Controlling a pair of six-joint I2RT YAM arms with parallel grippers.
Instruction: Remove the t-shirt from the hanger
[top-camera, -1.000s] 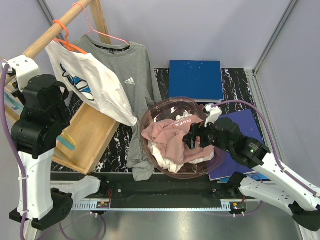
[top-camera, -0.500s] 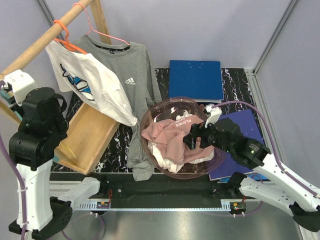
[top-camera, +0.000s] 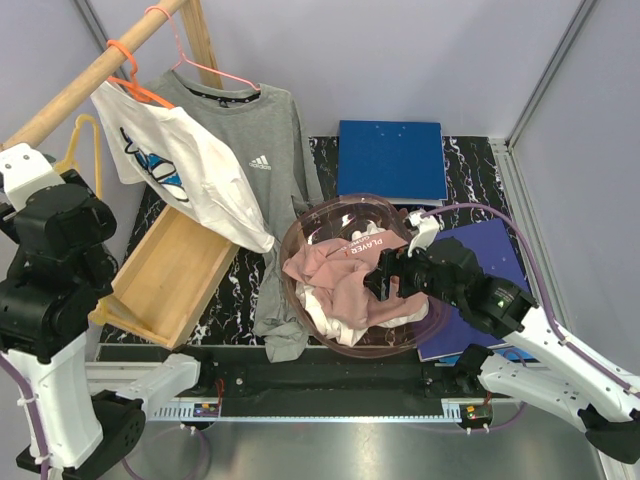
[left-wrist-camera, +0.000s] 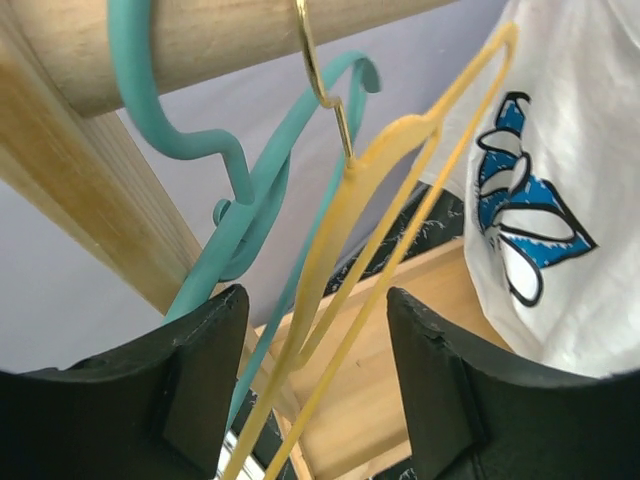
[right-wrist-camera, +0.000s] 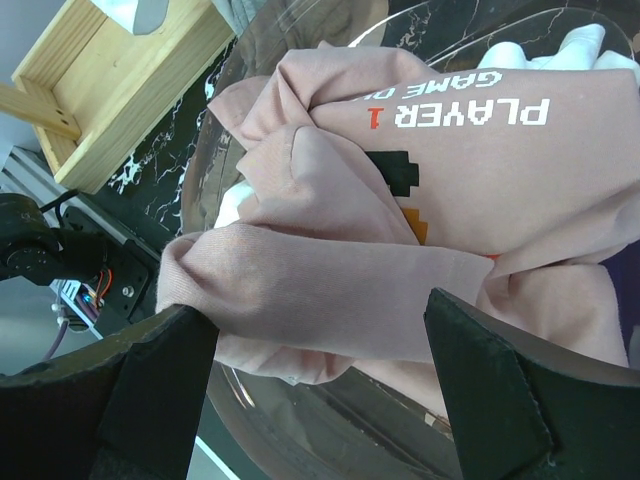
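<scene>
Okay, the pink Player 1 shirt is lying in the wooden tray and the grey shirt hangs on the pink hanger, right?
Not quite. The right wrist view shows the pink shirt lying in the clear bowl, not the wooden tray. The grey shirt does hang on the pink hanger.

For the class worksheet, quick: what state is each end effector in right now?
Left end effector: open, the yellow hanger in the gap, not gripped.
Right end effector: open, holding nothing, above the pink t-shirt.
</scene>
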